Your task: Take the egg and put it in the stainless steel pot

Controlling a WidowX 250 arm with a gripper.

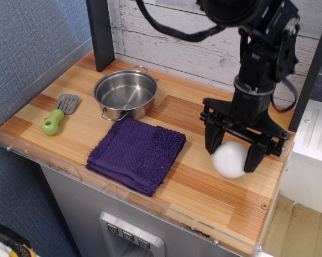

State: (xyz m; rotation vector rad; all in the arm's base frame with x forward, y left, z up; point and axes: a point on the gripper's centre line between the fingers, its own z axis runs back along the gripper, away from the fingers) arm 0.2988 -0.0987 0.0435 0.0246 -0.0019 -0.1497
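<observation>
The egg (230, 161) is a smooth white rounded object on the right side of the wooden counter. My black gripper (234, 152) comes down over it from above, one finger (214, 140) against its left side and the other against its right, shut on it. I cannot tell whether the egg still rests on the wood. The stainless steel pot (125, 94) stands empty at the back left of the counter, well to the left of the gripper, with thin wire loop handles on its rim.
A folded purple towel (137, 153) lies between pot and egg, toward the front. A green-handled grey spatula (59, 114) lies at the far left. A dark post (100, 33) stands behind the pot. A clear acrylic rim (37, 75) borders the counter's left and front.
</observation>
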